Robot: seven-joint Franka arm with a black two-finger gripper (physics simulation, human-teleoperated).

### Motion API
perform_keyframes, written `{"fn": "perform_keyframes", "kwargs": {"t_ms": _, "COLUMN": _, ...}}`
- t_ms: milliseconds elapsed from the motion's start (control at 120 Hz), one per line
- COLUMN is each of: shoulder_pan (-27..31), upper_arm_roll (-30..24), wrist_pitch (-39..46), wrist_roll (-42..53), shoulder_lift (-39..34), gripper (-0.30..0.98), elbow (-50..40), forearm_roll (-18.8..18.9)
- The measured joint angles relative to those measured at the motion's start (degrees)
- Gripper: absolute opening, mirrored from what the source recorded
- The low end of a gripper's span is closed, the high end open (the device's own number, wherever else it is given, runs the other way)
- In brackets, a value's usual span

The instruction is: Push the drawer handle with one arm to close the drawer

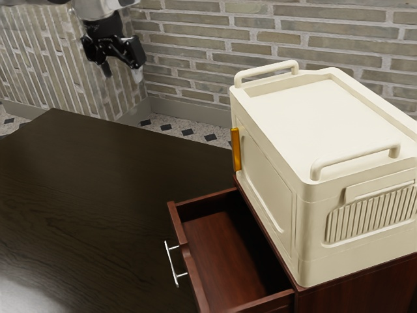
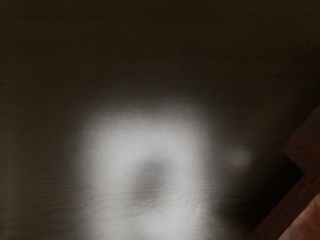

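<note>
High over the far end of the table, at the exterior view's upper left, my black gripper [image 1: 121, 72] hangs open, its two fingertips apart with nothing between them. The reddish-brown drawer [image 1: 225, 251] stands pulled out of its cabinet [image 1: 365, 287]. Its silver bar handle [image 1: 172, 263] is on the front panel, well away from my gripper and untouched. In the wrist view, a reddish-brown wooden corner [image 2: 305, 150] of the drawer unit comes in at the right edge; I cannot make out the handle there.
A cream microwave-like box [image 1: 326, 124] with two rail handles and an orange side strip [image 1: 236, 149] sits on top of the cabinet. The dark wooden table [image 1: 98, 195] spreads beside the drawer, and a bright glare lies on the tabletop [image 2: 110, 150]. A brick wall [image 1: 195, 39] stands behind.
</note>
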Motion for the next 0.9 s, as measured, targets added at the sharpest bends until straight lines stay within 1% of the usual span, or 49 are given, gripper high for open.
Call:
{"fn": "perform_keyframes", "kwargs": {"t_ms": 25, "shoulder_pan": -6.6, "upper_arm_roll": 7.0, "wrist_pitch": -0.8, "wrist_roll": 0.5, "shoulder_lift": 3.2, "gripper": 0.68, "elbow": 8.7, "forearm_roll": -1.6}}
{"fn": "perform_keyframes", "kwargs": {"t_ms": 50, "shoulder_pan": -9.5, "upper_arm_roll": 11.5, "wrist_pitch": -1.4, "wrist_roll": 1.0, "shoulder_lift": 5.2, "gripper": 0.68, "elbow": 14.2, "forearm_roll": -2.9}}
{"fn": "perform_keyframes", "kwargs": {"t_ms": 75, "shoulder_pan": -9.3, "upper_arm_roll": 14.3, "wrist_pitch": -2.0, "wrist_roll": 1.5, "shoulder_lift": 6.5, "gripper": 0.67, "elbow": 17.7, "forearm_roll": -3.9}}
{"fn": "perform_keyframes", "kwargs": {"t_ms": 125, "shoulder_pan": -4.3, "upper_arm_roll": 17.2, "wrist_pitch": -3.0, "wrist_roll": 2.4, "shoulder_lift": 7.7, "gripper": 0.67, "elbow": 21.3, "forearm_roll": -5.5}}
{"fn": "perform_keyframes", "kwargs": {"t_ms": 158, "shoulder_pan": -1.6, "upper_arm_roll": 18.2, "wrist_pitch": -3.6, "wrist_roll": 2.9, "shoulder_lift": 8.0, "gripper": 0.67, "elbow": 22.3, "forearm_roll": -6.3}}
{"fn": "perform_keyframes", "kwargs": {"t_ms": 200, "shoulder_pan": -0.3, "upper_arm_roll": 18.7, "wrist_pitch": -4.1, "wrist_roll": 3.6, "shoulder_lift": 8.3, "gripper": 0.67, "elbow": 23.0, "forearm_roll": -7.0}}
{"fn": "perform_keyframes", "kwargs": {"t_ms": 300, "shoulder_pan": -1.0, "upper_arm_roll": 19.0, "wrist_pitch": -5.0, "wrist_roll": 4.9, "shoulder_lift": 8.3, "gripper": 0.67, "elbow": 23.5, "forearm_roll": -7.9}}
{"fn": "perform_keyframes", "kwargs": {"t_ms": 417, "shoulder_pan": -1.3, "upper_arm_roll": 18.7, "wrist_pitch": -5.7, "wrist_roll": 6.2, "shoulder_lift": 6.6, "gripper": 0.67, "elbow": 23.7, "forearm_roll": -8.2}}
{"fn": "perform_keyframes", "kwargs": {"t_ms": 450, "shoulder_pan": -1.7, "upper_arm_roll": 18.8, "wrist_pitch": -5.8, "wrist_roll": 6.5, "shoulder_lift": 5.2, "gripper": 0.67, "elbow": 23.8, "forearm_roll": -8.1}}
{"fn": "perform_keyframes", "kwargs": {"t_ms": 500, "shoulder_pan": -2.9, "upper_arm_roll": 18.8, "wrist_pitch": -5.9, "wrist_roll": 7.0, "shoulder_lift": -0.2, "gripper": 0.67, "elbow": 23.6, "forearm_roll": -8.0}}
{"fn": "perform_keyframes", "kwargs": {"t_ms": 533, "shoulder_pan": -4.1, "upper_arm_roll": 18.6, "wrist_pitch": -6.1, "wrist_roll": 7.4, "shoulder_lift": -4.7, "gripper": 0.66, "elbow": 21.8, "forearm_roll": -6.8}}
{"fn": "perform_keyframes", "kwargs": {"t_ms": 617, "shoulder_pan": -7.4, "upper_arm_roll": 16.7, "wrist_pitch": -7.7, "wrist_roll": 8.5, "shoulder_lift": -20.8, "gripper": 0.66, "elbow": 10.5, "forearm_roll": -0.5}}
{"fn": "perform_keyframes", "kwargs": {"t_ms": 675, "shoulder_pan": -9.0, "upper_arm_roll": 12.6, "wrist_pitch": -10.3, "wrist_roll": 8.7, "shoulder_lift": -28.5, "gripper": 0.67, "elbow": 5.8, "forearm_roll": 3.9}}
{"fn": "perform_keyframes", "kwargs": {"t_ms": 717, "shoulder_pan": -10.2, "upper_arm_roll": 11.0, "wrist_pitch": -12.1, "wrist_roll": 8.6, "shoulder_lift": -32.3, "gripper": 0.67, "elbow": 3.3, "forearm_roll": 6.3}}
{"fn": "perform_keyframes", "kwargs": {"t_ms": 775, "shoulder_pan": -13.1, "upper_arm_roll": 11.3, "wrist_pitch": -14.3, "wrist_roll": 8.4, "shoulder_lift": -36.5, "gripper": 0.67, "elbow": -1.5, "forearm_roll": 8.6}}
{"fn": "perform_keyframes", "kwargs": {"t_ms": 867, "shoulder_pan": -16.1, "upper_arm_roll": 11.9, "wrist_pitch": -17.8, "wrist_roll": 8.1, "shoulder_lift": -39.1, "gripper": 0.66, "elbow": -6.3, "forearm_roll": 10.6}}
{"fn": "perform_keyframes", "kwargs": {"t_ms": 900, "shoulder_pan": -17.6, "upper_arm_roll": 13.6, "wrist_pitch": -18.9, "wrist_roll": 8.0, "shoulder_lift": -39.5, "gripper": 0.67, "elbow": -9.5, "forearm_roll": 11.0}}
